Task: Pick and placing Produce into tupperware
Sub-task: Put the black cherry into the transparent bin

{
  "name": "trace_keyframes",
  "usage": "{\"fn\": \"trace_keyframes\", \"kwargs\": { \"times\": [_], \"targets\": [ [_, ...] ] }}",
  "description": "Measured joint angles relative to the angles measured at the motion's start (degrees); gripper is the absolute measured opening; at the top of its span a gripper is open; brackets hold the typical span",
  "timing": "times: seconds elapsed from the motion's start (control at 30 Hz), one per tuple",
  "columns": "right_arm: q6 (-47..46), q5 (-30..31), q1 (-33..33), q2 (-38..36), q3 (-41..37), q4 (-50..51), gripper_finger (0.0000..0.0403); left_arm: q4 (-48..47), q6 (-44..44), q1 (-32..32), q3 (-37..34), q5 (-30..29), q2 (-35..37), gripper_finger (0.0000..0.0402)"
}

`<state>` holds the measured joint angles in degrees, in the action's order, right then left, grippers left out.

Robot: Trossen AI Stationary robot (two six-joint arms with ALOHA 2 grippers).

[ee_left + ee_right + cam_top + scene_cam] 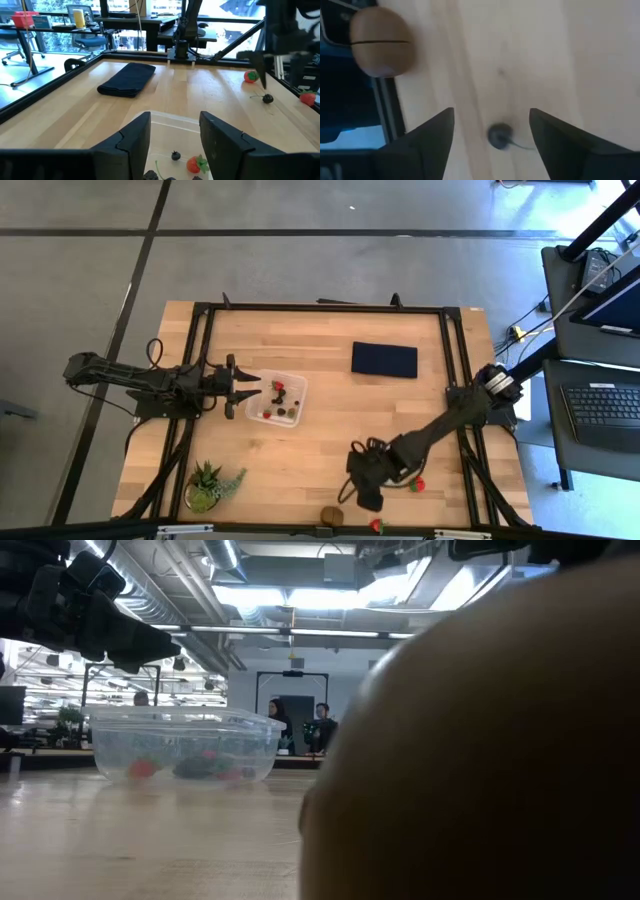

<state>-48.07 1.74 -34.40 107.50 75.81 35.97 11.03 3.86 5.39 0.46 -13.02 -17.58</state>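
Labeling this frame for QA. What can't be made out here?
- Low view: a large blurred brown shape close to the lens hides the table's right side and the right gripper.
- High view: the right gripper covers the dark berry; only the right wrist view shows it.
- Tupperware: contents too small to count from above; walls blur them in the low view.

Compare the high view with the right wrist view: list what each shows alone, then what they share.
Only the high view: the tupperware holding fruit, the left gripper open at its edge, the dark blue cloth, the potted plant, two loose strawberries.
Only the right wrist view: a small dark berry between the right gripper's open fingers.
Both: the brown kiwi and the wooden table.
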Motion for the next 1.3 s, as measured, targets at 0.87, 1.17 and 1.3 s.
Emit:
{"fn": "trace_keyframes", "kwargs": {
  "times": [0.87, 1.17, 1.3],
  "targets": [
    [2.4, 1.0, -2.1, 5.4, 0.0, 4.6, 0.0221, -0.4, 0.0, 0.0, 0.0, 0.0, 0.0, 0.0167],
    [3.8, 1.7, -2.2, 5.7, 0.0, 3.5, 0.0221, -0.4, 0.0, 0.0, 0.0, 0.0, 0.0, 0.0166],
    [3.8, 1.8, -2.2, 7.6, 0.0, 3.4, 0.0221, -0.5, 0.0, 0.0, 0.0, 0.0, 0.0, 0.0162]
  ]
}}
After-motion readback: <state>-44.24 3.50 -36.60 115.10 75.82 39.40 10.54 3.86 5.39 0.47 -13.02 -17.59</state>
